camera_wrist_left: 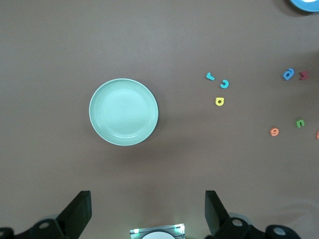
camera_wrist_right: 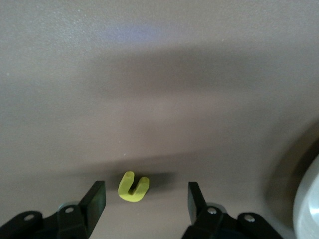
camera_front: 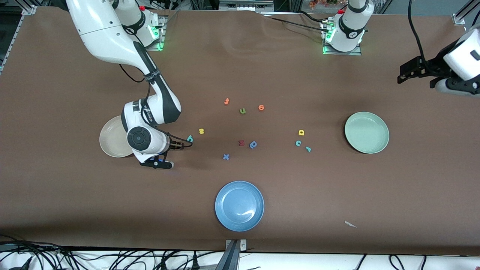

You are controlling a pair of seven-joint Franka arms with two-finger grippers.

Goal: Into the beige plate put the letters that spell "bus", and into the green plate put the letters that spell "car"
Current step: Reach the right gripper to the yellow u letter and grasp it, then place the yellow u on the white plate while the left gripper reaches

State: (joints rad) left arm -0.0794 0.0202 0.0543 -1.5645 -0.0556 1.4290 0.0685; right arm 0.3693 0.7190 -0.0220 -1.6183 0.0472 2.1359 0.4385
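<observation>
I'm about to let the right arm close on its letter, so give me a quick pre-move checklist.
1. Yellow "u" lies between the right gripper's fingers: ok.
2. Fingers apart, not yet on the letter: ok.
3. Beige plate beside that gripper, its visible part bare: ok.
4. Teal "b" and yellow "s" on the table nearby: ok.
5. Left gripper is moving, open, above the table beside the green plate: ok.
6. Grip centred on the "u": cannot tell.

The right hand (camera_wrist_right: 144,199) sits low on the worktop (camera_front: 75,195), fingers apart around the yellow "u" (camera_wrist_right: 133,186), with the beige plate (camera_front: 112,140) close beside, possibly touching the arm. The green plate (camera_front: 366,132) lies unobstructed, three letters (camera_front: 302,141) nearby.
</observation>
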